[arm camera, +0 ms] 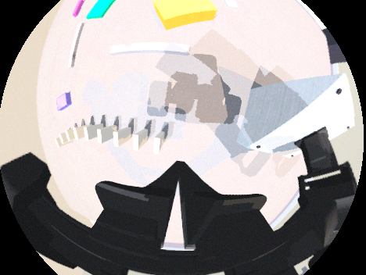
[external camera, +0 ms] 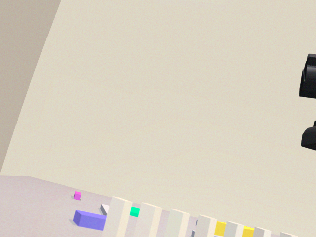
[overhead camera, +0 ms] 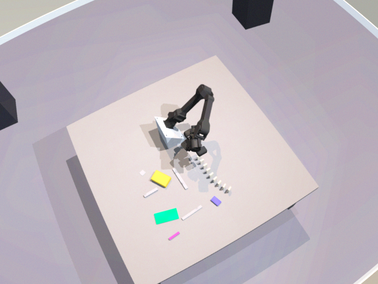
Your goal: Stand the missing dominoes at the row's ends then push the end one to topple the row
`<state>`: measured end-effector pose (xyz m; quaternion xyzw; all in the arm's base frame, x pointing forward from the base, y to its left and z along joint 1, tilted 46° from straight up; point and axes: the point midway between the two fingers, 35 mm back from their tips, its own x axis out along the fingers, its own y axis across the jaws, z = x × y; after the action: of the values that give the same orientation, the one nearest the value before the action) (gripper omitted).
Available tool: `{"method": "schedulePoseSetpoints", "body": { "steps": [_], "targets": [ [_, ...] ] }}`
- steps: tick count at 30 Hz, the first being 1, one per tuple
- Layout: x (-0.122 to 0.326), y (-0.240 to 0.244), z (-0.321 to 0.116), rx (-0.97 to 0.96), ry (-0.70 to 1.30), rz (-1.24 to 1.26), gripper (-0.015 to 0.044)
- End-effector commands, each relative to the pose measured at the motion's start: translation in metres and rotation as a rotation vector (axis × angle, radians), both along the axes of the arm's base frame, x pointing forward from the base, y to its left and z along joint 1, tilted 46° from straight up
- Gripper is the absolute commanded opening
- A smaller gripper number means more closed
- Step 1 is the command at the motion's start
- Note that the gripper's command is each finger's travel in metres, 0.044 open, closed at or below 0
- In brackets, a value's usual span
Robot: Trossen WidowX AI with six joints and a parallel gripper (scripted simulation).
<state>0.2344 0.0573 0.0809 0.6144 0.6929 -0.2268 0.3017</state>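
Several cream dominoes stand upright in a gently curved row. The far end domino [overhead camera: 229, 189] [external camera: 118, 216] [arm camera: 59, 141] is near the purple block. The near end domino [arm camera: 158, 144] is closest to the arm's base, and the arm partly overhangs this end in the top view. No domino is seen lying down. My gripper [arm camera: 179, 164] is shut with nothing between its fingertips. It hangs above the table, off the near end of the row. Its fingertips are hidden under the arm in the top view and outside the exterior view.
A purple block [overhead camera: 215, 200] [external camera: 90, 220] [arm camera: 63, 101] lies beside the row's far end. A yellow block [overhead camera: 160, 178] [arm camera: 185, 13], a green plate [overhead camera: 166, 216], a magenta bar [overhead camera: 173, 236], white bars [overhead camera: 180, 178] [arm camera: 148, 49] and a small white square [overhead camera: 142, 172] lie farther off.
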Motion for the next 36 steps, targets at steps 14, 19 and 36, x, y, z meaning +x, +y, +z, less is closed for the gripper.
{"method": "schedulePoseSetpoints", "body": {
  "steps": [14,19,36],
  "targets": [
    [-0.006,0.052,-0.047,0.003,0.0,-0.004,0.0],
    [-0.008,0.06,-0.053,0.005,0.0,-0.003,0.0],
    [0.015,0.063,-0.051,0.005,-0.001,-0.003,0.0]
  ]
}}
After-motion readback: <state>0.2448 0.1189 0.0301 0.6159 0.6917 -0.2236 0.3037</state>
